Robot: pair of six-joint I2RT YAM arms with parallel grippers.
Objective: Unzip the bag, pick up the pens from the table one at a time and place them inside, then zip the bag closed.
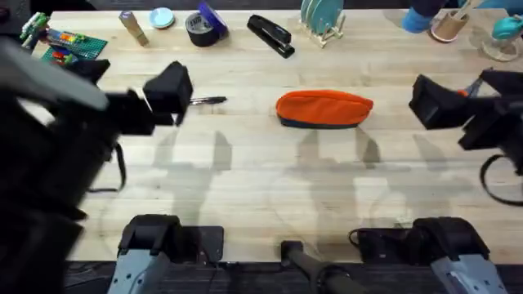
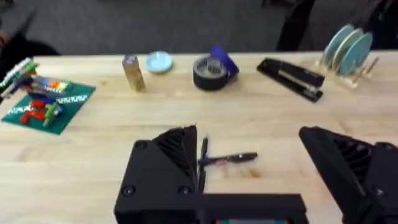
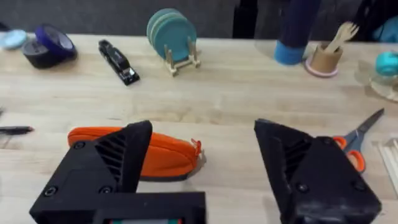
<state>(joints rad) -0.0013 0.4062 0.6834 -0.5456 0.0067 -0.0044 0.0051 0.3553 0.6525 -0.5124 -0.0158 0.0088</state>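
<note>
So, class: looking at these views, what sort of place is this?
Likely a robotics lab workbench: a pale wooden table with two robot arms and assorted practice props, such as an orange pouch, a stapler and a toy-brick board.

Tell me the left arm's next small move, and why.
Probably tilt the left gripper down and bring it over the pens: its fingers stand open to the left of them, high above the table. I cannot tell whether the bag is unzipped, so check that first.
</note>
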